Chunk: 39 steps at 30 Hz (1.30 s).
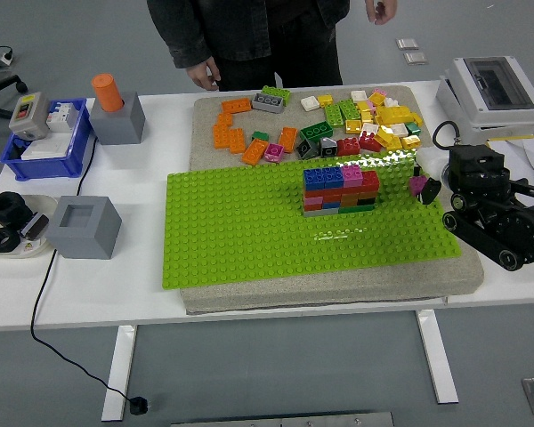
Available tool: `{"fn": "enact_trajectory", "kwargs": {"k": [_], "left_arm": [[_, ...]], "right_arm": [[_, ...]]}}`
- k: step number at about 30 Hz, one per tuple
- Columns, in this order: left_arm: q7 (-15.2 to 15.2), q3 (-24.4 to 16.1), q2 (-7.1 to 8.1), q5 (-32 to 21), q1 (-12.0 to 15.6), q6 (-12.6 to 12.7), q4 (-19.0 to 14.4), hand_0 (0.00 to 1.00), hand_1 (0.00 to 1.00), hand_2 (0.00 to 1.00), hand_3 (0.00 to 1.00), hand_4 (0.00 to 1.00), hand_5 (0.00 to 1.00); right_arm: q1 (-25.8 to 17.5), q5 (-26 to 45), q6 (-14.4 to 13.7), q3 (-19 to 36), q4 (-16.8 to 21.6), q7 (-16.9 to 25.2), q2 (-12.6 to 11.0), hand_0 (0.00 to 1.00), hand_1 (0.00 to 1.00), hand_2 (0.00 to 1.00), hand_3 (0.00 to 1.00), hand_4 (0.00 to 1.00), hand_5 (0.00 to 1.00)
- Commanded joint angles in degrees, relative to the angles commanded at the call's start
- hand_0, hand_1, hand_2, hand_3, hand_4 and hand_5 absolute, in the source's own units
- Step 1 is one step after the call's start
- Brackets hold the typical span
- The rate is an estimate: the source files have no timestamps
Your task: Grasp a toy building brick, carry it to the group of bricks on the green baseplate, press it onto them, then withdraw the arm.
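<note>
At the right of the frame a small magenta brick is pinched in the fingers of the right hand, just beside the right edge of the green baseplate and near the single stacked group of bricks at its upper middle; the left hand is not seen. A misaligned press is judged the main risk, since studs could be missed or the slight grip lost, dropping the brick. One baseplate, one stack, roughly five loose orange bricks, and one person at the table are counted.
</note>
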Motion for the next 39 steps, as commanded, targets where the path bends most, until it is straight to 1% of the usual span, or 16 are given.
{"fn": "enact_trajectory", "kwargs": {"k": [4, 9, 15, 20, 23, 26, 33, 39], "left_arm": [[0.0, 0.0, -0.03, 0.0, 0.1, 0.0, 0.0, 0.629, 0.587, 0.549, 0.577, 0.609, 0.226], [-0.1, -0.1, -0.12, 0.0, 0.1, 0.0, 0.0, 0.629, 0.587, 0.549, 0.577, 0.61, 0.224], [0.0, 0.0, -0.38, -0.4, 0.6, 0.1, 0.0, 0.629, 0.587, 0.549, 0.577, 0.612, 0.22], [-0.1, -0.1, -0.55, -0.4, 0.7, 0.1, 0.0, 0.629, 0.587, 0.549, 0.577, 0.614, 0.22], [-0.1, -0.1, -0.65, -0.3, 0.7, 0.1, 0.0, 0.629, 0.587, 0.549, 0.577, 0.614, 0.22], [-0.2, 0.0, -0.76, -0.4, 0.8, 0.1, 0.0, 0.629, 0.587, 0.549, 0.576, 0.614, 0.219], [-0.2, 0.1, -0.82, -0.5, 0.9, 0.2, 0.0, 0.629, 0.587, 0.549, 0.577, 0.615, 0.219], [-0.1, 0.2, -0.86, -0.7, 1.0, 0.2, 0.0, 0.629, 0.587, 0.549, 0.577, 0.615, 0.219]], "right_arm": [[0.1, -0.4, -0.2, 1.5, 1.1, -0.2, -0.5, 0.901, 0.849, 0.865, 0.579, 0.597, 0.077], [-0.6, -0.9, -0.6, 5.1, 3.9, -0.7, -2.0, 0.899, 0.849, 0.865, 0.578, 0.585, 0.081], [-4.1, -1.7, -1.9, 12.6, 11.2, -1.3, -5.1, 0.899, 0.848, 0.867, 0.583, 0.582, 0.082], [-6.6, -1.1, -2.5, 16.8, 17.8, -1.7, -6.6, 0.896, 0.847, 0.863, 0.588, 0.563, 0.06], [-7.7, -0.4, -2.7, 17.7, 21.1, -1.7, -6.6, 0.896, 0.847, 0.863, 0.588, 0.563, 0.06], [-8.5, 0.0, -2.9, 18.2, 23.1, -1.7, -6.3, 0.894, 0.846, 0.861, 0.59, 0.548, 0.049], [-10.4, 0.0, -3.4, 19.4, 25.6, -1.6, -5.7, 0.894, 0.846, 0.861, 0.589, 0.549, 0.05], [-11.5, 0.2, -3.7, 19.0, 26.4, -1.5, -5.6, 0.893, 0.845, 0.86, 0.588, 0.548, 0.05]]}}
